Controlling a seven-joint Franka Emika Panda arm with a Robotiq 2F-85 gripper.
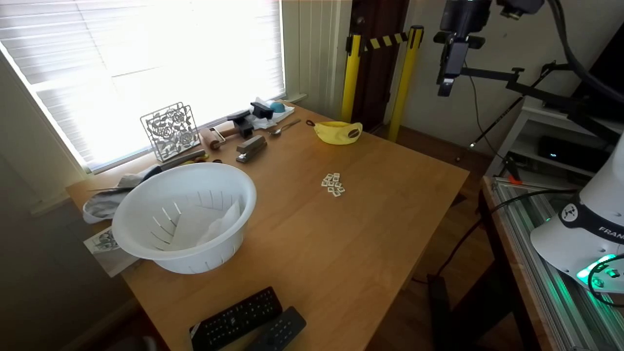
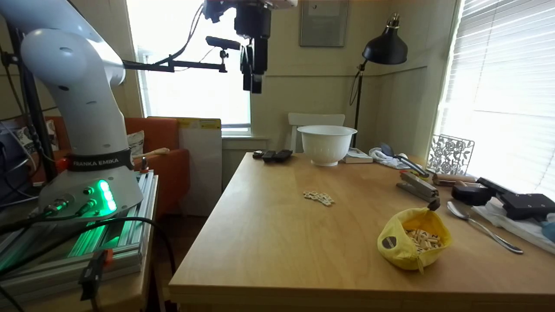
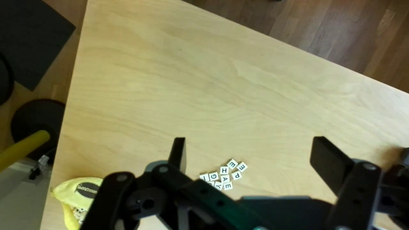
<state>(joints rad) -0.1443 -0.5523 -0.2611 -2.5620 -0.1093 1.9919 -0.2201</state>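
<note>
Gripper [image 3: 250, 153] is hanging over desk [image 3: 223, 80], gaping wide. Wrist view: it is partly hiding letter tiles [image 3: 224, 177] and yellow pouch [image 3: 73, 195] lying by desk's left edge.

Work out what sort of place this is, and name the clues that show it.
Probably a living or dining room in a home: the orange upholstered seat, the black lamp and the window blinds suggest so.

The pouch [image 1: 336, 134] is yellow — the tiles [image 3: 225, 178] cream, lettered in black.
</note>
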